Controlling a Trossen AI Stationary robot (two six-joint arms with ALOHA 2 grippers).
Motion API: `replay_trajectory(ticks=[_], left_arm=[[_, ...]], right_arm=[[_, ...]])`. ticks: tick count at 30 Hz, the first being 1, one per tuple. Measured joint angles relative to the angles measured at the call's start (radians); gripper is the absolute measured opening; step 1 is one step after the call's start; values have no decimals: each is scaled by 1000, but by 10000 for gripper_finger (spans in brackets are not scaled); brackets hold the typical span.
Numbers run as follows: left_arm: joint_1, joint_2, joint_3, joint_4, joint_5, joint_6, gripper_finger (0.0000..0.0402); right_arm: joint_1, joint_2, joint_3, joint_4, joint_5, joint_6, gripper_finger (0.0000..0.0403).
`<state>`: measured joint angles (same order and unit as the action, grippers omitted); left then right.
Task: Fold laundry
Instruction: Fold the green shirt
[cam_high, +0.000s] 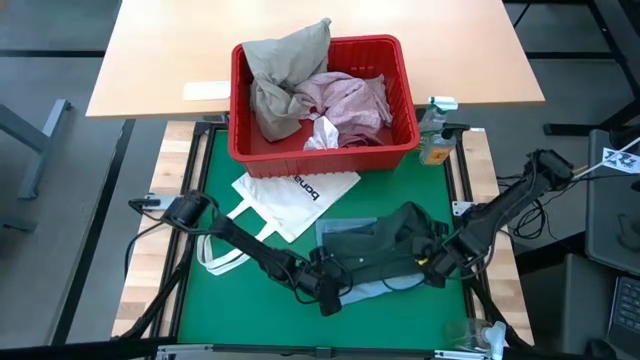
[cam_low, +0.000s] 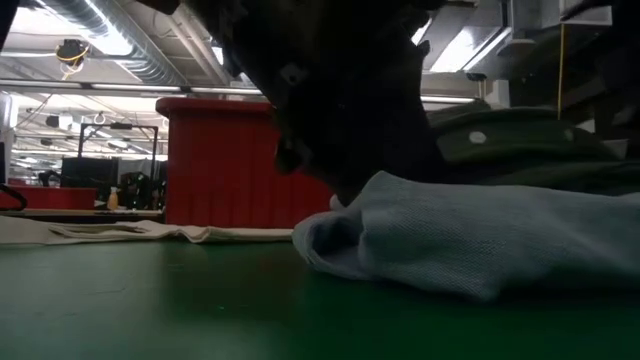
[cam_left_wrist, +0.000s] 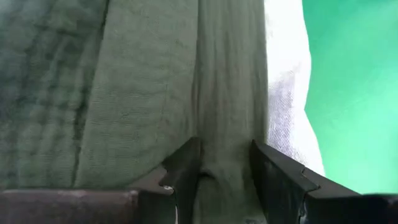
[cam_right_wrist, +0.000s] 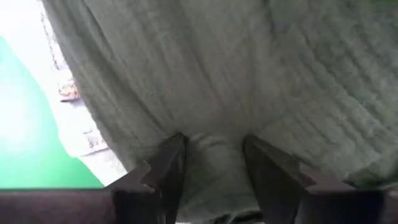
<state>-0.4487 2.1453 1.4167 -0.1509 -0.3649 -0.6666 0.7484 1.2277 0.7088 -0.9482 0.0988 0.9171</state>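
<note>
My left claw (cam_left_wrist: 214, 180) and right claw (cam_right_wrist: 211, 168) each pinch the soft dark grey-green cloth garment (cam_high: 375, 245); uneven pulling could slip it loose.

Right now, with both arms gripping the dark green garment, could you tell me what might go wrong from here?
1. The left gripper and right gripper each pinch only a small fold of the dark grey-green garment; it may slip free when pulled.
2. A light blue garment lies beneath and could be dragged along.
3. The white tote bag lies close beside the left arm and might get swept.
</note>
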Motion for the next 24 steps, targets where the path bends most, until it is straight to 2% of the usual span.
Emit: replay_trajectory(ticks=[7,14,17,24], left_arm=[[-16,-26,-4,-23,-11,45,140],[-18,-115,4,-39,7,82,140],[-18,-149,4,-36,1,83,140],[12,-173,6,-18,-6,94,140]], right_arm=[[18,0,36,-25,-19,-6,172],[18,1,185,-173,-25,-66,172],[18,1,259,-274,43,-80,172],[14,-13,329,-452,303,-80,172]])
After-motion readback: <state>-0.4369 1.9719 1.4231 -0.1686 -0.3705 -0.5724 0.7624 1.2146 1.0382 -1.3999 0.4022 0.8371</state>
